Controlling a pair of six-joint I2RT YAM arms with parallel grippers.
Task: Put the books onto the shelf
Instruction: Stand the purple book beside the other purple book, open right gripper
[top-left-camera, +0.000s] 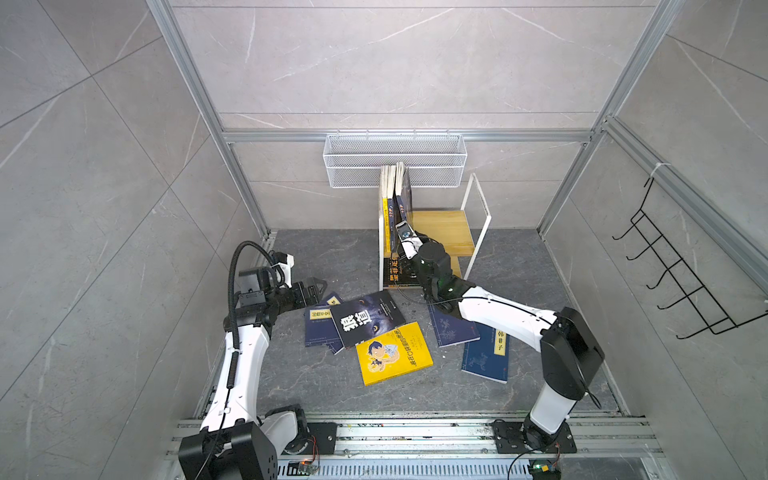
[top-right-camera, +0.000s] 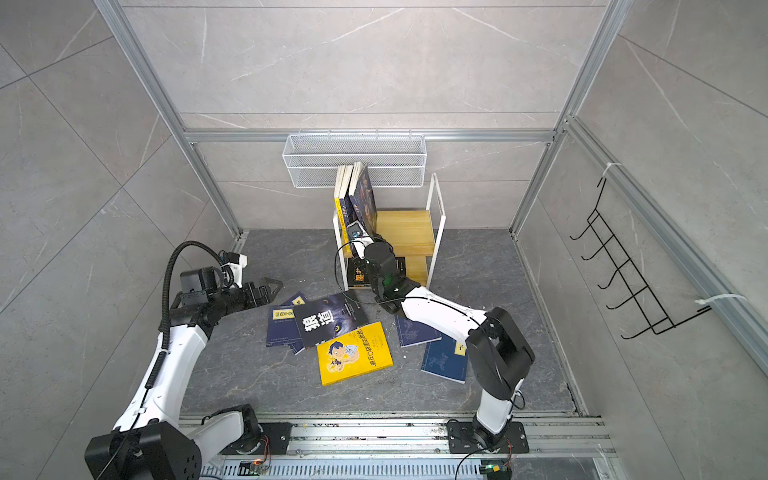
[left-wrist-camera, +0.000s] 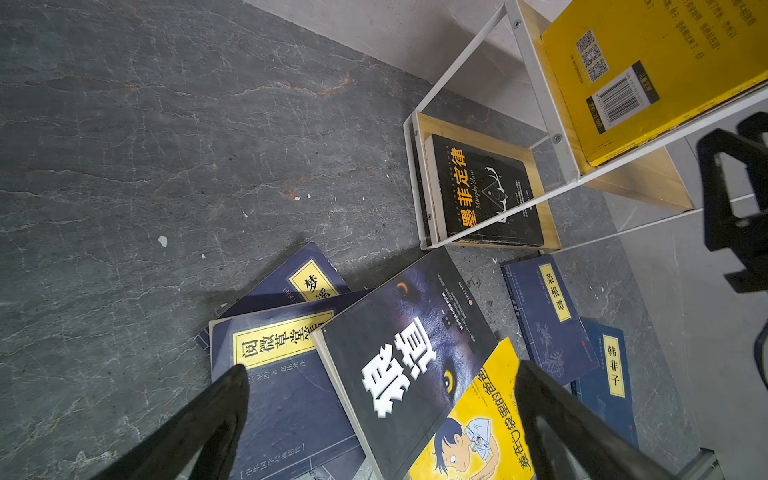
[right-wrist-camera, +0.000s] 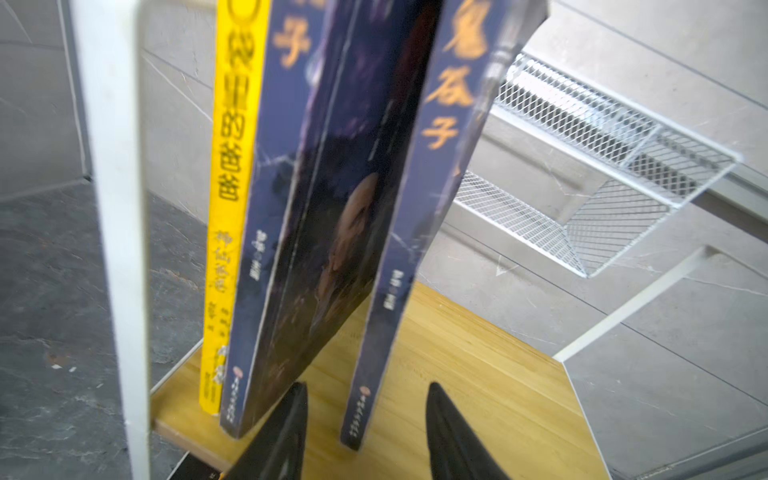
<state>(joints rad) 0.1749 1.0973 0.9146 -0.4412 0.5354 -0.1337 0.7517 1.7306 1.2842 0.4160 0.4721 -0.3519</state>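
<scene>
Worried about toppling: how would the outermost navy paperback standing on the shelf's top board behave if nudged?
Likely tippy: the navy paperback stands on its narrow edge, base apart from its neighbour, bare top board on its other side. Probably light and floppy, being thin.

Shelf (top-left-camera: 444, 230): white frame, two light wooden boards, upright near the back wall. On top board, left end: yellow-spined book (right-wrist-camera: 230, 166) and navy book (right-wrist-camera: 266, 208) upright together; second navy book (right-wrist-camera: 415, 232) leaning on them, foot apart. On lower board: black book (left-wrist-camera: 486, 191), flat. On floor in front: wolf-eye book (top-left-camera: 368, 318) overlapping two navy ones (top-left-camera: 318, 332), yellow cartoon book (top-left-camera: 392, 353) overlapping its corner; further right, two more navy books (top-left-camera: 451, 330), overlapping.
</scene>
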